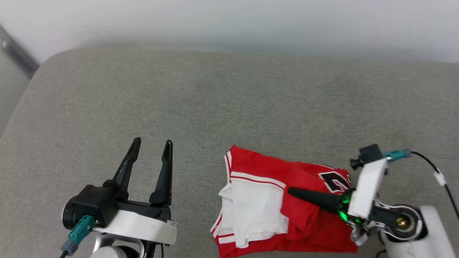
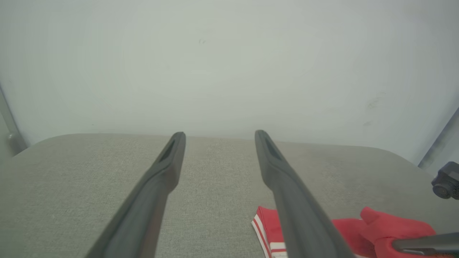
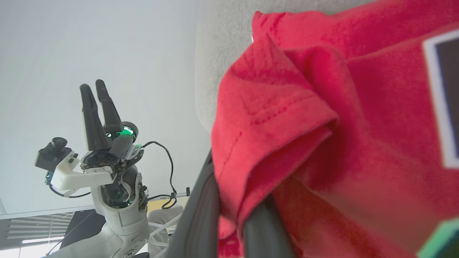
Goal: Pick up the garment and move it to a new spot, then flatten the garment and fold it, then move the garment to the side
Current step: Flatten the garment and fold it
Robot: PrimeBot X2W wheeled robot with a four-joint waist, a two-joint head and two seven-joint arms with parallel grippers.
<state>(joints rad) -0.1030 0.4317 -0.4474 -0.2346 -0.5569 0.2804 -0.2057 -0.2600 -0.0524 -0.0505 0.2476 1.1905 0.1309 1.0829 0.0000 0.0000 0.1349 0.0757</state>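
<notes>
The right end effector (image 1: 292, 191) lies low over the garment (image 1: 267, 165). Its two fingers are pressed together on a raised fold of the red cloth. The garment lies partly folded on the grey fabric surface (image 1: 215, 100), under and just in front of this end effector, with a white sleeve (image 1: 254, 208) on top and a black number (image 1: 335, 182) near the wrist. The left end effector (image 1: 152, 143) stands wide open and holds nothing. The garment is to its right, well apart from it.
</notes>
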